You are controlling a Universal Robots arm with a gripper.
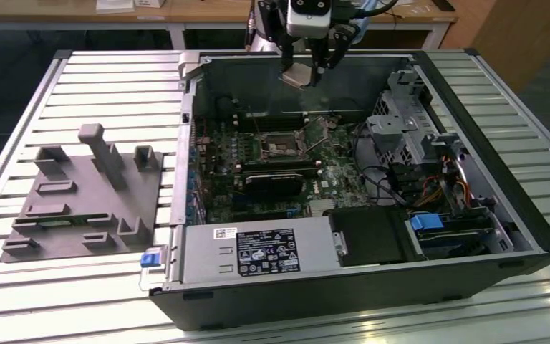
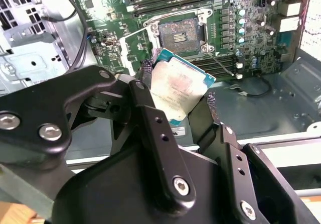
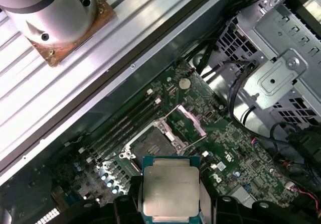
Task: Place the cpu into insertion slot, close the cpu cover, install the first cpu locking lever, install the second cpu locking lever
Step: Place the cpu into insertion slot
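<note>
slatted metal surface (image 1: 84, 79) below; black claw (image 1: 306, 70) clamps the silver-grey square cpu (image 3: 170, 191) clear of the silver-rimmed insertion slot (image 3: 150, 144): placing step, i'd say, needs lining up

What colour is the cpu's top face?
Dull silver-grey; the cpu shows best in the first wrist view.

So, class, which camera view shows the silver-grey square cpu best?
First wrist view: the silver-grey square cpu faces it squarely, top unobstructed. Second wrist view shows it tilted, partly covered; exterior view shows it distant, tilted.
</note>
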